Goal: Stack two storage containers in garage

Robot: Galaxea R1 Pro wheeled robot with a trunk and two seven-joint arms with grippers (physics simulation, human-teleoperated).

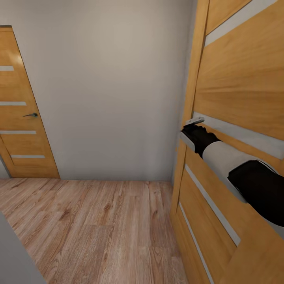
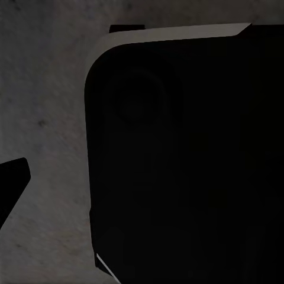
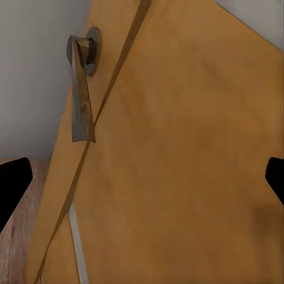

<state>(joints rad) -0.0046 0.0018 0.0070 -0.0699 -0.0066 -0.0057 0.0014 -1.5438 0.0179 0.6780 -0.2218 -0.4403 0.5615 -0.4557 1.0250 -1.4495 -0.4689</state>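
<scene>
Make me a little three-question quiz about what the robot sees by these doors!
1. True or false: the right arm reaches toward the wooden door on the robot's right.
2. What covers the floor? A) grey concrete B) wood planks C) carpet
3. Fill in: in the right wrist view, a metal ______ hangs on the door.

Key
1. True. The arm stretches along the near door.
2. B. Light wood planks run up to the plain wall, where a second door stands at the far left.
3. Handle. The right gripper shows dark fingertips at both picture edges, wide apart, holding nothing.
</scene>
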